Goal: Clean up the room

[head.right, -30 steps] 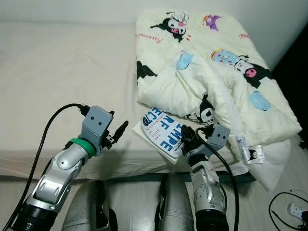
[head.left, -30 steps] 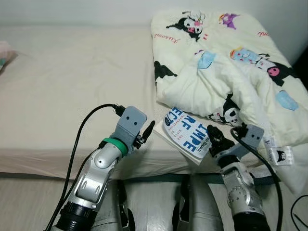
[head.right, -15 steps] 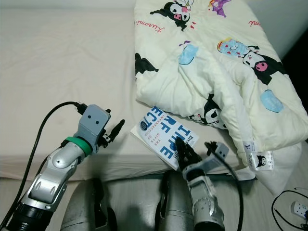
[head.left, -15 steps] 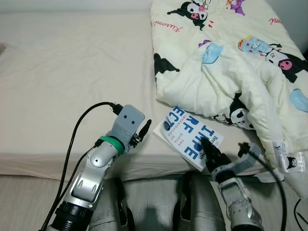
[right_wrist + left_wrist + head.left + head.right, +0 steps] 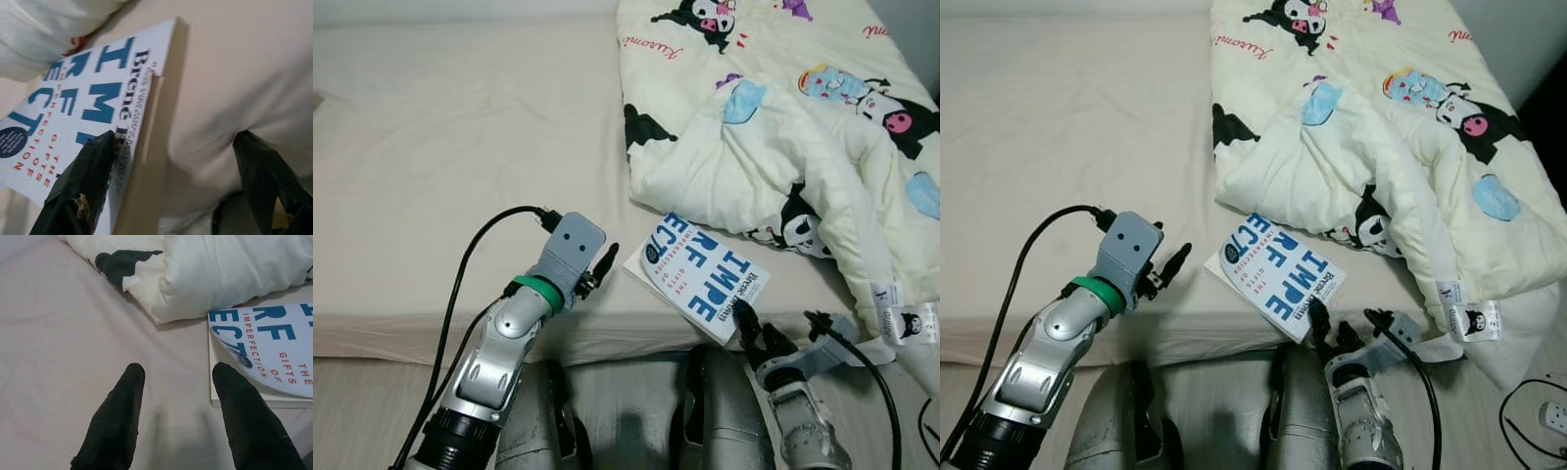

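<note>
We look down on a bed (image 5: 440, 147) with a beige sheet. A white book (image 5: 698, 277) with big blue letters lies flat near the bed's front edge, its far corner just beside a rumpled cream comforter (image 5: 783, 127) printed with cartoon characters. The comforter covers the right part of the bed and hangs over the front edge at the right.

Our left gripper (image 5: 600, 266) hovers low over the sheet just left of the book. In the left wrist view its 2 black fingers (image 5: 115, 416) stand spread apart with bare sheet between them, and the book's corner (image 5: 254, 357) lies beside 1 fingertip. It holds nothing.

Our right gripper (image 5: 759, 336) sits at the front edge of the bed, at the book's near corner. In the right wrist view its fingers (image 5: 80, 191) are wide apart: 1 finger lies against the book's cover (image 5: 73, 107) at the near edge, the other is well off to the side by the mattress edge. The jaws are open and not clamped on the book.

A black cable (image 5: 470, 274) loops from the left wrist.
</note>
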You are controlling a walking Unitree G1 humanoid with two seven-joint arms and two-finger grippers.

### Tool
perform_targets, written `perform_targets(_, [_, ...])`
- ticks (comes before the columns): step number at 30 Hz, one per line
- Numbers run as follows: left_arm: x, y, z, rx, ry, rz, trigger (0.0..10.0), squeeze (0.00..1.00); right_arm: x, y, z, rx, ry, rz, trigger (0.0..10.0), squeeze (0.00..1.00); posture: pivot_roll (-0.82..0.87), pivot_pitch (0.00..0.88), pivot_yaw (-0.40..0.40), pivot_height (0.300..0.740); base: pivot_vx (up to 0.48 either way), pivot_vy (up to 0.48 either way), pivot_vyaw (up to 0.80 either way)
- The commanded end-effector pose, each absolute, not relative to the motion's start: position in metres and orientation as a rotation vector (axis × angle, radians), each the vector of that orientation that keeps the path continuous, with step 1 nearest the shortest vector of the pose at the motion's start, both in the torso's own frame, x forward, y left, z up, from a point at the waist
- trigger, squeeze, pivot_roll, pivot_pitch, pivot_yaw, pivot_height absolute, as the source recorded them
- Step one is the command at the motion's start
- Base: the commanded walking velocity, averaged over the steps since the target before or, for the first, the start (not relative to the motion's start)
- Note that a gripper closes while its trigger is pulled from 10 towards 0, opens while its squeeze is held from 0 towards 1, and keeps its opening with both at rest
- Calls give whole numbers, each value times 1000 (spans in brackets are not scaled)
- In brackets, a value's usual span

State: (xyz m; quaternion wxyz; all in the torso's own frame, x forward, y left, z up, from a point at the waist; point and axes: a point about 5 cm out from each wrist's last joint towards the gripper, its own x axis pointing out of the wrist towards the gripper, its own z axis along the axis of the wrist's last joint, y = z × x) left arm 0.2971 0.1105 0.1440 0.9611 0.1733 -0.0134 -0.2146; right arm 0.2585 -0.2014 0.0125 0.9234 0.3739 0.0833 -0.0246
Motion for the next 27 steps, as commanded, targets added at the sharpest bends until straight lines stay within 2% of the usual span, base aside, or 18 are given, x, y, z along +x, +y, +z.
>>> perform_targets(1, [295,113,142,356,-9,-435,10000,0,264,-187,15,790,172,37,10000,0,39,185,101,583,0,0,0])
perform_targets(7, [295,114,142,360,-7,-434,10000,0,277,-175,31,819,121,152,10000,0,42,186,103,583,0,0,0])
perform_targets(8, [295,115,142,362,-7,-434,10000,0,280,-165,38,845,112,220,10000,0,41,185,102,583,0,0,0])
perform_targets(10, [295,115,143,362,-7,-434,10000,0,280,-161,39,854,114,246,10000,0,41,185,102,583,0,0,0])
perform_targets(13, [295,112,143,362,-9,-437,10000,0,271,-144,30,812,207,326,10000,0,39,183,96,583,0,0,0])
perform_targets(19, [294,112,141,359,-5,-438,10000,0,244,-158,12,809,281,298,10000,0,29,188,95,583,0,0,0])
perform_targets(21, [293,112,140,359,-1,-443,10000,0,236,-160,16,839,273,346,10000,0,21,190,97,583,0,0,0])
perform_targets(27, [294,108,141,357,-4,-450,10000,0,240,-161,30,860,222,382,10000,0,21,190,97,583,0,0,0])
